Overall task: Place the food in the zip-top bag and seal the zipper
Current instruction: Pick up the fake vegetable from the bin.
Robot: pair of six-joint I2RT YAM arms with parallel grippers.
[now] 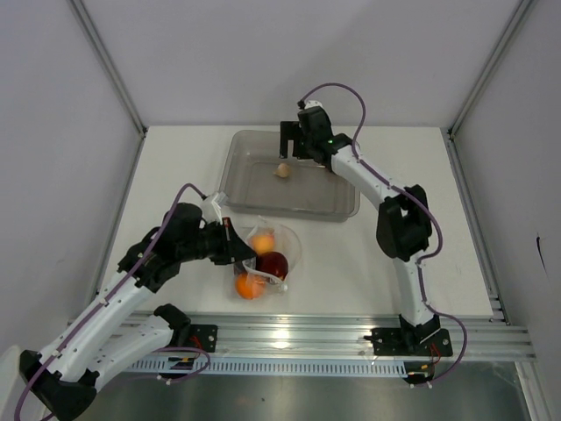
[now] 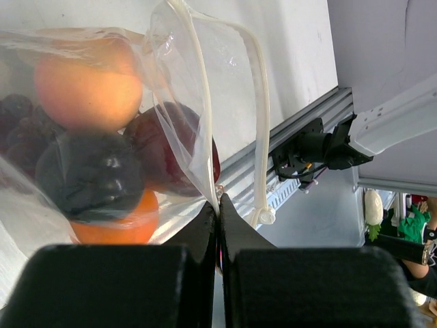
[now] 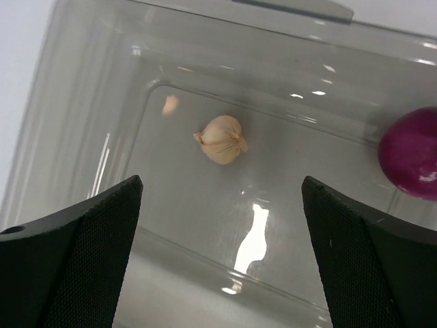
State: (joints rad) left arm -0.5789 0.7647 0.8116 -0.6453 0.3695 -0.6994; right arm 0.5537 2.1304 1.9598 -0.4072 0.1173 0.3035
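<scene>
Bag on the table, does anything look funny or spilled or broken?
Nothing is spilled or broken. The zip-top bag has its mouth open, its edge pinched in the left claw, fruit inside. The only stragglers: a beige bulb and a purple ball in the tray.

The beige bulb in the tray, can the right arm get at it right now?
Probably yes: the right pincer hangs open above the tray, and the beige bulb lies bare below it, nothing on top.
</scene>
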